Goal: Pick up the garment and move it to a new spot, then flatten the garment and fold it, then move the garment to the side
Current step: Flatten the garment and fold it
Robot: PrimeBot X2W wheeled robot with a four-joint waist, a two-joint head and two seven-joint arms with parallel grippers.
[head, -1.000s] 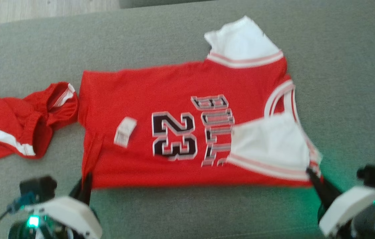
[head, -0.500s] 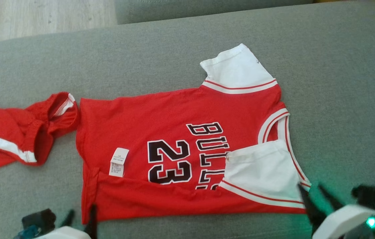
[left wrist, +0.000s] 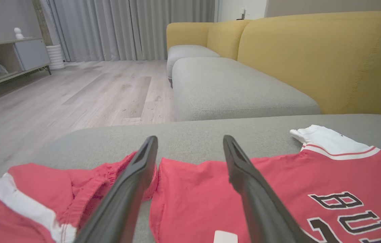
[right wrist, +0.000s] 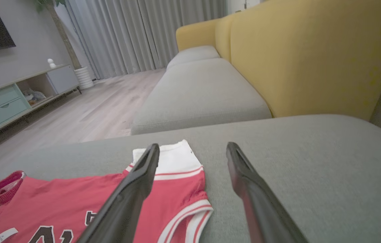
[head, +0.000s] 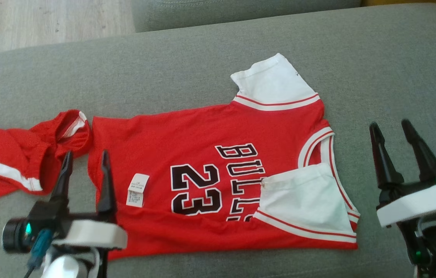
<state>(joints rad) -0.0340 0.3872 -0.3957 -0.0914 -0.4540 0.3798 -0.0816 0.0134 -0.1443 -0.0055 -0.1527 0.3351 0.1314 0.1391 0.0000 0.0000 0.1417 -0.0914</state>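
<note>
Now the shirt (head: 202,131) lies on the sofa (head: 202,58). The left hand (head: 86,154) and right hand (head: 389,124) are spread apart, empty.

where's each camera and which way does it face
Head view: on head, facing down at red jersey on grey cushion; left claw and right claw open.
Left wrist view: left wrist, facing across jersey hem and red shorts; own fingers.
Right wrist view: right wrist, facing across the neckline end; own fingers.
Wrist views share the jersey and yellow backrest.
</note>
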